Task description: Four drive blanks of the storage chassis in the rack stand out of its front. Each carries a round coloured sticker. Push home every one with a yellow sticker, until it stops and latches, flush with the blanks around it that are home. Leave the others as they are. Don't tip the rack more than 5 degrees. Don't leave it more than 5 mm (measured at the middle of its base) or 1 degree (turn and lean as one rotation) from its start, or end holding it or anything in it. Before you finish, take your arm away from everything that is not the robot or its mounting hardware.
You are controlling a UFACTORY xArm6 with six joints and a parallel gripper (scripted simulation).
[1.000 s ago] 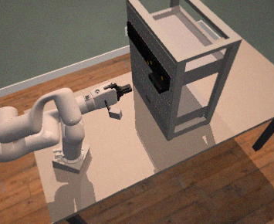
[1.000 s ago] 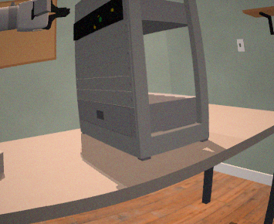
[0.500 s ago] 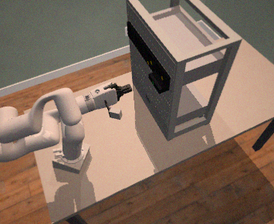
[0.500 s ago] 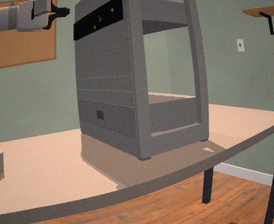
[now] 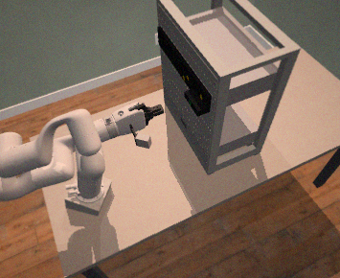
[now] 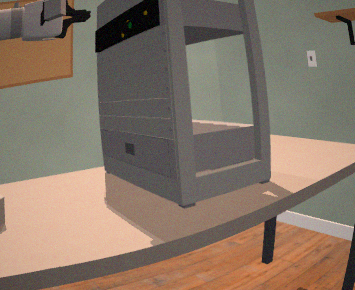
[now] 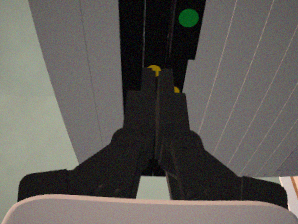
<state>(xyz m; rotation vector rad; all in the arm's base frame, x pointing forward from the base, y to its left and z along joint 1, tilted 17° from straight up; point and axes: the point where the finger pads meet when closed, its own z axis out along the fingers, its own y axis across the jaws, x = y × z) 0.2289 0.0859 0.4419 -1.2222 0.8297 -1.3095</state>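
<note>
The grey rack (image 5: 224, 81) stands on the table with the black storage chassis (image 5: 183, 72) near the top of its front. Two more yellow stickers (image 7: 154, 68) (image 7: 176, 90) are partly hidden behind my fingertips. My gripper (image 7: 155, 88) is shut and empty, pointing at the chassis front. In the exterior view the gripper (image 6: 83, 16) is level with the chassis (image 6: 126, 25) and a short gap left of it. Some blanks (image 5: 197, 100) stand out of the front.
A lower unit (image 6: 139, 150) sits in the rack's bottom bay. The arm's base (image 5: 87, 196) is bolted near the table's left edge. A wall shelf (image 6: 346, 15) hangs at the far right, beyond the table.
</note>
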